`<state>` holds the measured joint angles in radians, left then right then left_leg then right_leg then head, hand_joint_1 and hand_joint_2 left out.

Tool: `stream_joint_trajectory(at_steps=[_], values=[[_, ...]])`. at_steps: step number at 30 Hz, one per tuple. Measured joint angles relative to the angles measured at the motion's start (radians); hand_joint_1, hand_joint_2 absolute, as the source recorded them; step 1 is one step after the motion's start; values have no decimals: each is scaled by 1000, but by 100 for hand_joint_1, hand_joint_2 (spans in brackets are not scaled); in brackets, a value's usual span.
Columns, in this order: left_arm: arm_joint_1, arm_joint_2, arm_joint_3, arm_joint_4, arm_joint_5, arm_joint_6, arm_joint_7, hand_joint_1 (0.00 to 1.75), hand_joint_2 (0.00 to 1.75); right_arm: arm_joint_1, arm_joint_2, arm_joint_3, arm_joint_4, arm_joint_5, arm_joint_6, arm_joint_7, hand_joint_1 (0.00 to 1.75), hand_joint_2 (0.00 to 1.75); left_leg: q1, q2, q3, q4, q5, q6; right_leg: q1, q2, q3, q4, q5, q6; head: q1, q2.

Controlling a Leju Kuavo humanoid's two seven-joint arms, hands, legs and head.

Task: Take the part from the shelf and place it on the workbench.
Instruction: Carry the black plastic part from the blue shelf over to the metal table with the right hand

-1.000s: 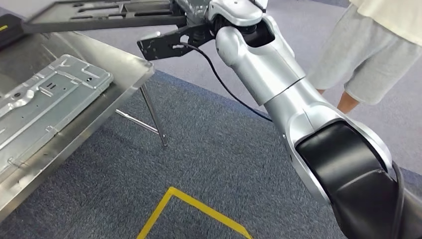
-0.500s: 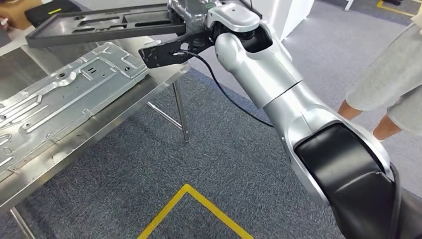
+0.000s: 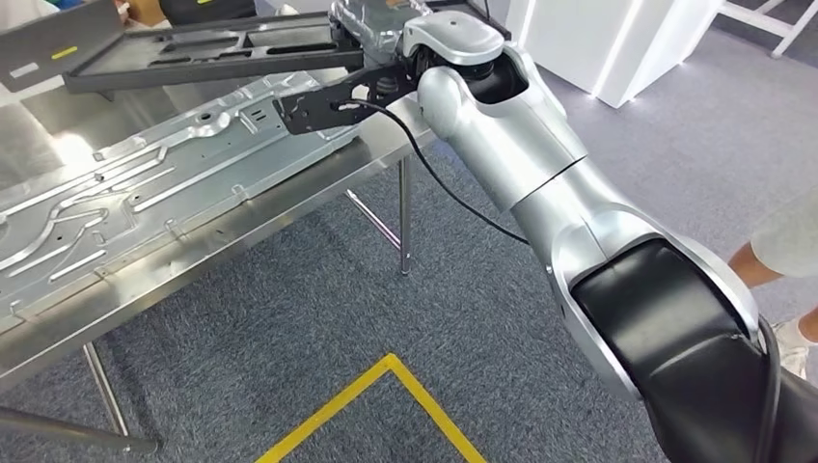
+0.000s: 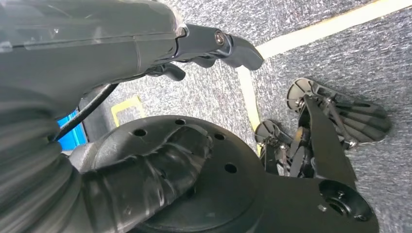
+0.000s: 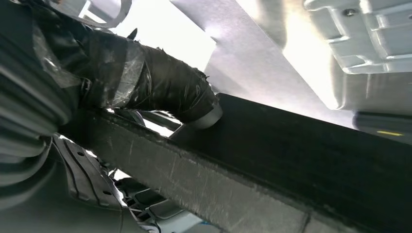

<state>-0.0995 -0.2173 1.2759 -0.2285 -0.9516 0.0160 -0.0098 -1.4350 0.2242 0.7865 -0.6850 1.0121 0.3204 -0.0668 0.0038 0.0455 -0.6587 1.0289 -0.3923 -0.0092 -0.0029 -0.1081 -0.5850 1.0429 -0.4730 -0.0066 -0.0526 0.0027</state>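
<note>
It was a workshop or factory floor. A stainless steel bench (image 3: 289, 207) on thin legs stood at ten o'clock, carrying stamped sheet-metal panels (image 3: 125, 193). Grey industrial carpet (image 3: 289, 328) covered the floor, marked with yellow tape (image 3: 386, 371) at six o'clock. White cabinets (image 3: 598, 43) with lit edges stood at one o'clock.

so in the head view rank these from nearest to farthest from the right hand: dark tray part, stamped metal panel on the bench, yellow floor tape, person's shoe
1. Dark tray part: held in the right hand, out over the bench.
2. Stamped metal panel: on the workbench, just under the tray.
3. Yellow floor tape: on the carpet, low in the middle.
4. Person's shoe: far right edge.
</note>
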Motion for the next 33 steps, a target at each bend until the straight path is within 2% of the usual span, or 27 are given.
stream_joint_trajectory(at_steps=[1,2,4,6,7,8,9,10,11,12,13,14,15,17,18,19,21,22,23,24,25,27,28,29,30,32,33], values=[[0,0,0,0,0,0,0,0,175,0,1,0,2,-1,0,0,175,175,-1,-11,0,-1,-1,9,-1,-8,4,0,-3,5,1,0],[1,0,0,0,0,0,0,0,175,0,3,1,2,-1,0,0,175,175,-1,-22,3,-3,-1,16,-4,-6,6,4,-9,11,1,0],[0,0,0,0,0,0,0,0,175,-3,3,1,4,-2,0,-1,175,175,2,-40,10,-8,-1,30,-10,34,-12,52,-41,18,1,0],[-2,0,0,0,0,0,0,0,175,-5,-1,1,9,-4,2,-9,175,175,1,-59,12,-9,-2,41,-11,86,-75,176,-98,18,1,0],[-3,0,0,0,1,0,0,0,175,-5,-3,2,13,-6,4,-14,175,175,0,-72,12,-9,-2,44,-10,98,-113,242,-119,17,1,0],[-3,0,0,0,2,0,0,0,175,-5,-5,2,18,-8,5,-18,175,175,-2,-86,12,-8,-3,45,-9,104,-140,282,-122,15,1,0],[-3,0,0,0,3,0,0,0,175,-6,-5,2,23,-9,5,-22,175,175,-4,-102,13,-7,-3,46,-8,108,-150,285,-105,11,1,0],[-3,0,0,0,5,0,0,0,175,-8,-5,2,27,-11,5,-25,175,175,-6,-118,14,-6,-3,46,-6,114,-141,249,-70,5,1,0],[-3,0,0,0,7,0,0,0,175,-10,-5,2,30,-13,5,-28,175,175,-7,-134,15,-5,-3,46,-4,129,-118,185,-25,-3,1,0],[-3,-1,0,0,10,0,0,0,175,-14,-6,2,33,-14,5,-31,175,175,-7,-146,15,-4,-3,45,-3,158,-92,118,9,-12,1,0],[-3,-2,0,1,14,0,0,0,175,-17,-6,2,35,-16,5,-33,175,175,-5,-158,12,-2,-3,43,-3,184,-70,61,31,-17,1,0],[-3,-4,0,1,18,-1,0,0,175,-20,-5,3,37,-17,5,-36,175,175,-2,-168,8,-2,-2,39,-2,202,-55,26,41,-20,1,0],[-3,-5,1,1,23,-1,-1,0,175,-22,-5,3,39,-18,6,-38,175,175,2,-180,4,-3,0,33,0,208,-48,12,39,-21,2,0],[-2,-6,1,1,29,-2,-2,0,175,-24,-3,4,41,-18,6,-38,175,175,8,-201,0,-7,4,22,1,180,-36,-4,41,-21,3,0],[-2,-6,1,1,31,-2,-3,0,175,-25,-1,4,42,-18,6,-37,175,175,6,-188,-3,0,-1,17,-2,165,-28,-16,44,-22,2,0],[-3,-6,1,1,32,-2,-4,0,175,-28,0,5,42,-19,6,-37,175,175,3,-160,-14,24,-16,12,-6,148,-19,-27,47,-23,0,0],[-4,-4,1,1,36,-3,-6,0,175,-34,1,7,44,-20,5,-38,175,175,1,-88,-64,128,-67,1,-8,116,-7,-38,47,-24,-3,0],[-4,-3,1,1,37,-3,-6,0,175,-35,1,8,46,-21,5,-38,175,175,4,-69,-96,189,-90,-4,-7,99,-5,-38,45,-24,-3,0],[-4,-3,1,1,38,-4,-6,0,175,-35,1,9,48,-21,5,-38,175,175,8,-59,-120,232,-100,-9,-8,84,-3,-38,43,-23,-4,0],[-4,-2,1,1,37,-4,-6,0,175,-34,2,10,50,-23,5,-39,175,175,12,-54,-129,243,-93,-14,-8,68,-2,-36,39,-21,-4,0],[-3,-1,1,1,36,-3,-6,0,175,-33,3,10,52,-24,5,-39,175,175,16,-48,-117,213,-69,-19,-10,54,-2,-33,36,-18,-4,0],[-2,1,1,1,33,-2,-6,0,175,-35,4,10,53,-27,4,-38,175,175,18,-20,-52,88,-11,-25,-11,29,0,-23,24,-9,-4,0],[-1,1,1,1,32,0,-6,0,175,-37,4,10,53,-28,4,-38,175,175,16,-5,-23,34,6,-22,-9,20,0,-17,17,-2,-4,0],[-1,1,1,1,32,1,-5,0,175,-38,4,10,54,-28,4,-37,175,175,13,4,-6,4,11,-16,-6,13,1,-13,12,3,-3,0],[-1,1,1,1,31,2,-5,0,175,-39,5,10,54,-29,4,-36,175,175,10,4,-3,-2,6,-6,-2,6,3,-12,9,8,-2,0],[-1,2,1,1,30,4,-5,0,175,-40,9,11,54,-30,3,-35,175,175,9,-17,-3,-2,5,12,-3,-7,9,-11,3,18,-2,0],[-1,2,1,1,30,4,-4,0,175,-41,10,11,54,-30,3,-35,175,175,10,-27,-1,-3,5,19,-6,2,9,-3,-6,24,-2,0]])
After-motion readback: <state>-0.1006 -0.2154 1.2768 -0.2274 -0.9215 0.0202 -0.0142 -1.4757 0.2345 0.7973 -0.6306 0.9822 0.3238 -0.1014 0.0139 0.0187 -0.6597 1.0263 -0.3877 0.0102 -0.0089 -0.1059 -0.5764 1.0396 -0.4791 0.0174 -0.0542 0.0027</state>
